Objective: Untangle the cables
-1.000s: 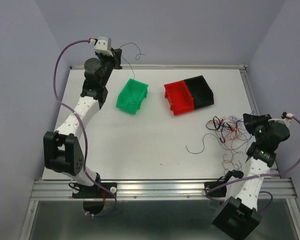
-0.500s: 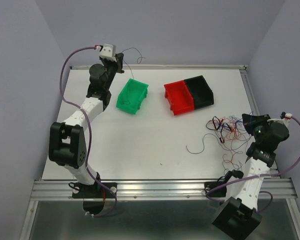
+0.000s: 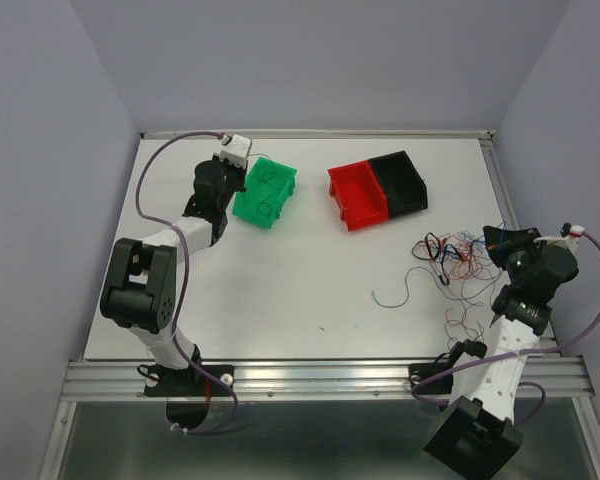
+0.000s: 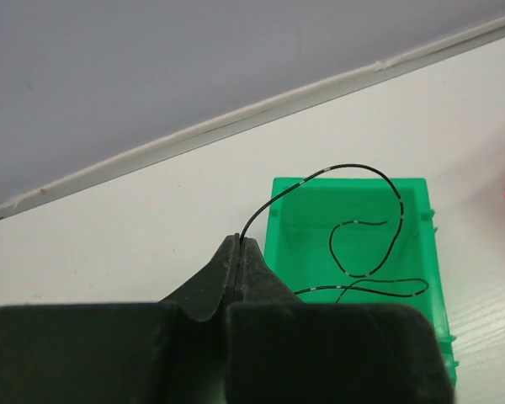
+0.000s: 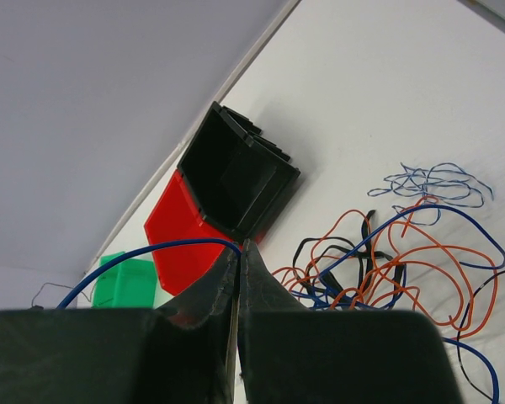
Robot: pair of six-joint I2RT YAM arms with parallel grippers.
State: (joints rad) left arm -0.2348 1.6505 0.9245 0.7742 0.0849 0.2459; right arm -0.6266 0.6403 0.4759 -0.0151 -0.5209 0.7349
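White tabletop (image 3: 280,280) is enclosed by pale lilac walls (image 3: 40,150). Towards its near right edge, a tangle of cables (image 3: 460,262) in red, orange, black and blue is spread loosely. The right gripper (image 5: 238,246) is clamped on a blue wire (image 5: 143,252) beside that tangle. Farther back, a red bin (image 3: 338,195) and black bin (image 3: 415,180) are set touching. At the far left, the left gripper (image 4: 238,242) is clenched on a black wire (image 4: 353,168), which is looped into a green bin (image 3: 250,210).
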